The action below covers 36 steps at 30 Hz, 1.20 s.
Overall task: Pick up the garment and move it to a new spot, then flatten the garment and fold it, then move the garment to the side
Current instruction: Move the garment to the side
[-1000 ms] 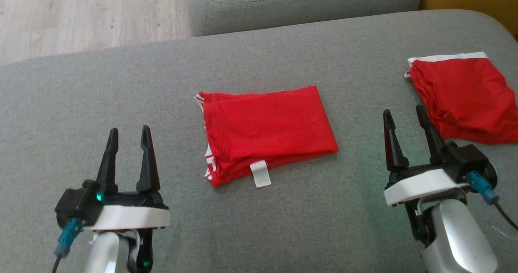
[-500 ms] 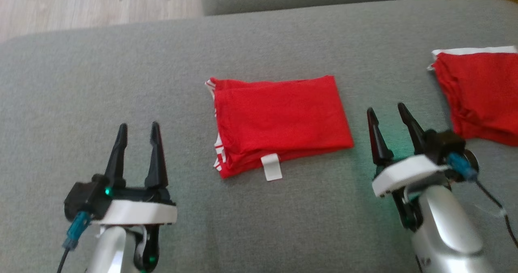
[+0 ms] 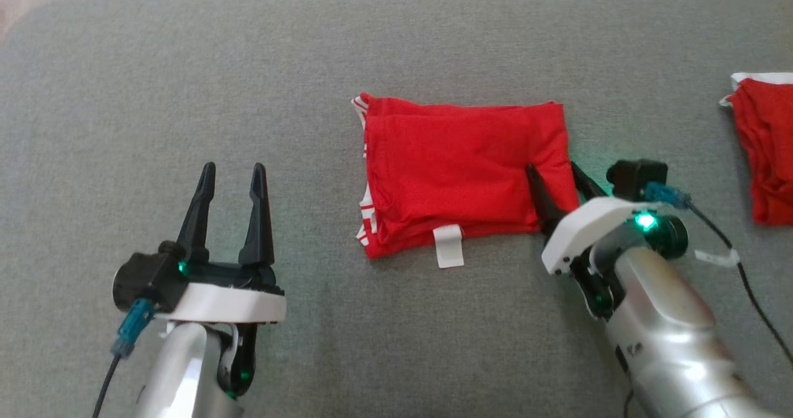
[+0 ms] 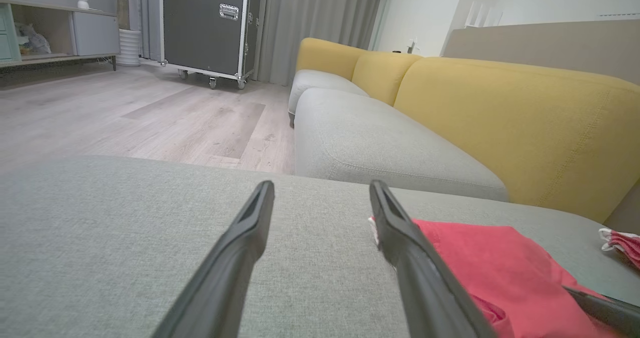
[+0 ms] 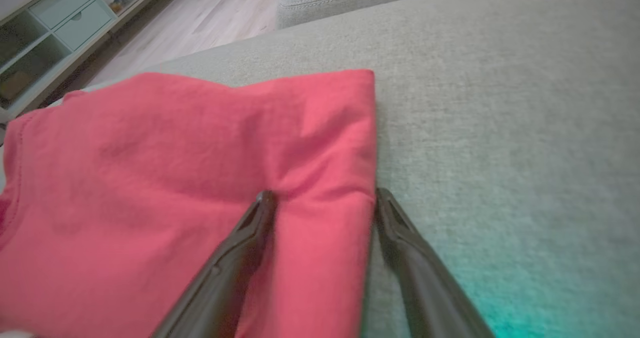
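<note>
A broad grey sofa cushion [image 3: 186,65] carries everything here. In the left wrist view a yellow sofa back [image 4: 525,122] rises beyond it on the right. Pale wooden floor [image 4: 125,107] runs off to the far left, toward a black wheeled case [image 4: 205,22].

The garment [image 3: 452,158] is red and lies folded into a rough rectangle near the middle of the cushion, a little right of centre. Its layers are stacked and its left edge shows red-and-white striped trim. A second red cloth [image 3: 768,152] with a white band along its far edge lies well apart from it, at the right margin of the head view.

The right tool [image 3: 551,168] reaches in from the near right on its silver forearm and meets the garment's right edge. Its two dark fingers are spread and they straddle that edge. In the right wrist view one finger presses down onto the red fabric and dimples it. The other sits on the cushion just beside the hem. Nothing is pinched between them.

The left tool [image 3: 233,168] hangs over bare cushion at the near left, well apart from the garment. Its fingers are spread and point away, and it holds nothing.

A small white tag [image 3: 448,245] sticks out from the garment's near edge and lies flat on the cushion.
</note>
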Available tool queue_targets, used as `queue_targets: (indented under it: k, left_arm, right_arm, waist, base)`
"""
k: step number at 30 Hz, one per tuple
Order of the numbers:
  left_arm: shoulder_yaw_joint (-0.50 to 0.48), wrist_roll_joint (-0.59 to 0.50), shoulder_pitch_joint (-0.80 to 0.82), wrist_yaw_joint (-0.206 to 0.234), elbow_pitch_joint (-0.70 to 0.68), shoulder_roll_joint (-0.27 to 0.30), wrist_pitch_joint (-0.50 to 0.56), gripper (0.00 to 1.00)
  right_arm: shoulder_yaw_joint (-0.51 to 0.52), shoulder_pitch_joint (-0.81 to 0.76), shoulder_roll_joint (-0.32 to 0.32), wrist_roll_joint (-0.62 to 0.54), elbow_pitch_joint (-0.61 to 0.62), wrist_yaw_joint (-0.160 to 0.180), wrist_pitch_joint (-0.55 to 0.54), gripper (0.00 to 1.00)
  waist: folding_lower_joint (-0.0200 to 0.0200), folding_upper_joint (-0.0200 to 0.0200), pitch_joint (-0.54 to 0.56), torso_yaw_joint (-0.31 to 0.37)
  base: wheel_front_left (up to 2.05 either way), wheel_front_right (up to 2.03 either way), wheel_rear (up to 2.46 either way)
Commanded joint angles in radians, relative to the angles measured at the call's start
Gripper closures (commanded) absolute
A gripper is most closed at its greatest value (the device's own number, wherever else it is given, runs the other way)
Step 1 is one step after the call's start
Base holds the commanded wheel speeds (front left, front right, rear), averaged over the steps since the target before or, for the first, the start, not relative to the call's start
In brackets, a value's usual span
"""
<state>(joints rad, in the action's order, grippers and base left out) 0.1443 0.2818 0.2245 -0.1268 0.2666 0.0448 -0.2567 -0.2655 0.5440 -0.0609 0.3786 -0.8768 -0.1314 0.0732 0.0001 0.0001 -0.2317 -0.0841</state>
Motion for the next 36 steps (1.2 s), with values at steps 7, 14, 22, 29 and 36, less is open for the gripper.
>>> queue_targets:
  k: [7,14,22,29,36]
  left_arm:
    - [-0.036,-0.006,0.036,0.000,-0.017,0.005,-0.005,0.00]
    - [-0.057,-0.014,0.013,-0.001,-0.016,0.005,-0.005,0.00]
    - [-0.083,-0.016,-0.019,-0.002,-0.026,0.005,-0.005,0.00]
    - [-0.088,-0.021,-0.023,-0.003,-0.048,0.005,-0.005,0.00]
    - [-0.074,-0.030,0.019,-0.003,-0.060,0.005,-0.005,0.00]
  right_arm:
    - [-0.124,0.067,0.011,0.008,-0.091,0.001,0.058,1.00]
    - [-0.132,0.115,0.009,-0.109,-0.132,0.001,0.155,1.00]
    - [-0.128,0.125,-0.065,-0.261,-0.052,0.001,0.185,1.00]
    - [-0.162,0.158,-0.205,-0.315,0.067,0.001,0.151,1.00]
    - [-0.166,0.202,-0.385,-0.334,0.135,0.001,0.066,1.00]
  waist:
    - [-0.0001,-0.0001,0.014,0.002]
    - [-0.0001,-0.0001,0.052,0.048]
    - [-0.0001,-0.0001,0.103,0.137]
    - [-0.0001,-0.0001,0.089,0.211]
    - [-0.0001,-0.0001,0.025,0.241]
  base:
    - [0.00,0.00,0.00]
    - [0.00,0.00,0.00]
    - [0.00,0.00,0.00]
    - [0.00,0.00,0.00]
    - [0.00,0.00,0.00]
